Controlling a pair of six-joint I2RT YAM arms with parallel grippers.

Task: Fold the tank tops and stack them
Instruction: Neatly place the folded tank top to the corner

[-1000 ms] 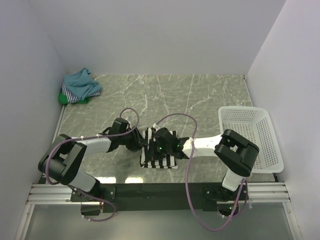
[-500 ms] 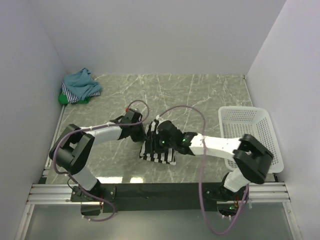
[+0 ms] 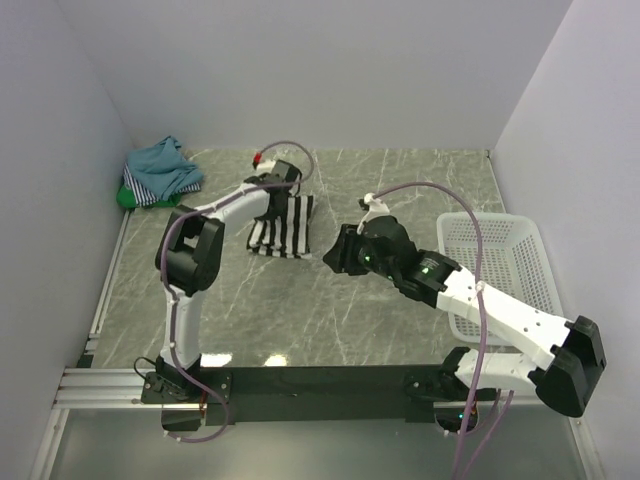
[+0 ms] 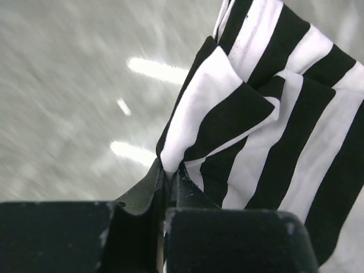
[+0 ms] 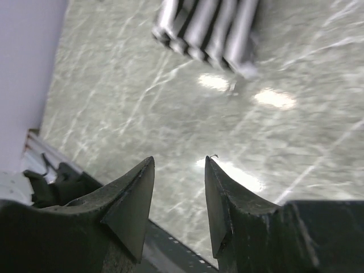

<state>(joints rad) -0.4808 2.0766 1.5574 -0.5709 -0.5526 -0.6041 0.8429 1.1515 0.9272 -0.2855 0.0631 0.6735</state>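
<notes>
The folded black-and-white striped tank top (image 3: 284,226) lies on the marble table left of centre, toward the back. My left gripper (image 3: 278,192) is at its far edge and is shut on a fold of it; the left wrist view shows the striped cloth (image 4: 273,119) pinched between the closed fingers (image 4: 145,187). My right gripper (image 3: 338,253) is open and empty, raised to the right of the top; in the right wrist view the top (image 5: 210,25) shows at the frame's upper edge, beyond the gripper (image 5: 179,162). A teal top (image 3: 160,166), a thin-striped top (image 3: 147,194) and a green top (image 3: 128,198) lie piled in the back left corner.
A white plastic lattice basket (image 3: 500,275) stands at the right edge of the table. Grey walls close the table on the left, back and right. The black base rail (image 3: 320,385) runs along the near edge.
My left gripper has dragged the striped top from the near centre to the back left. My right gripper has let go of it, opened and pulled back to the right.
</notes>
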